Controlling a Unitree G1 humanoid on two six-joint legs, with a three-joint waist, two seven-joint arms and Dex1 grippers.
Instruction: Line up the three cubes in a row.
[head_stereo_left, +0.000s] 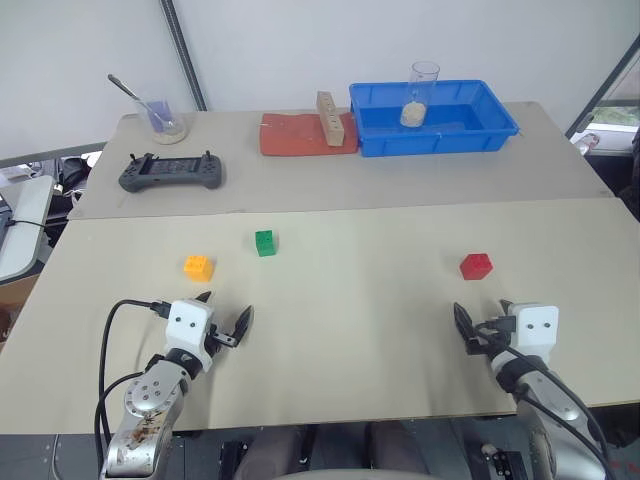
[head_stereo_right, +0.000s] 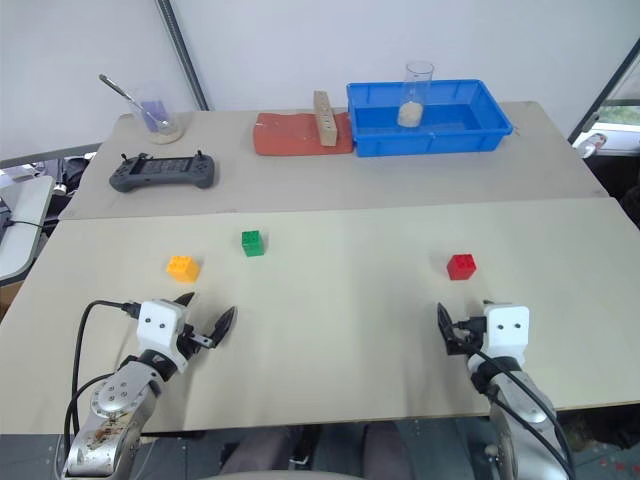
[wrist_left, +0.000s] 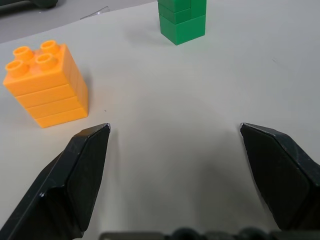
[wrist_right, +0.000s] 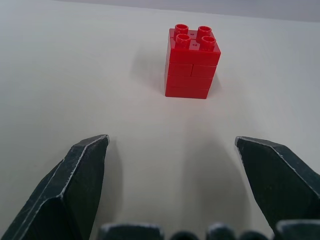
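Far across my table (head_stereo_left: 400, 330) I see a blue bin (head_stereo_left: 434, 117) holding a glass (head_stereo_left: 421, 93), a wooden block (head_stereo_left: 329, 118) on a red mat (head_stereo_left: 300, 135), and a grey controller (head_stereo_left: 171, 172) far left.

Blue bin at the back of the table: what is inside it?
Inside the blue bin stands a clear glass holding a pale lumpy substance at its bottom. The rest of the bin's floor that shows is bare. The strip behind the near wall is hidden.

A beige table (head_stereo_left: 380, 330) fills the frame, bearing a yellow-orange cube (head_stereo_left: 198, 267) at left, a green cube (head_stereo_left: 265, 242) just right of it and a red cube (head_stereo_left: 475, 265) at right; beyond lie a game controller (head_stereo_left: 170, 172), glass bowl (head_stereo_left: 165, 123), red slab (head_stereo_left: 300, 135) and blue tray (head_stereo_left: 432, 135).
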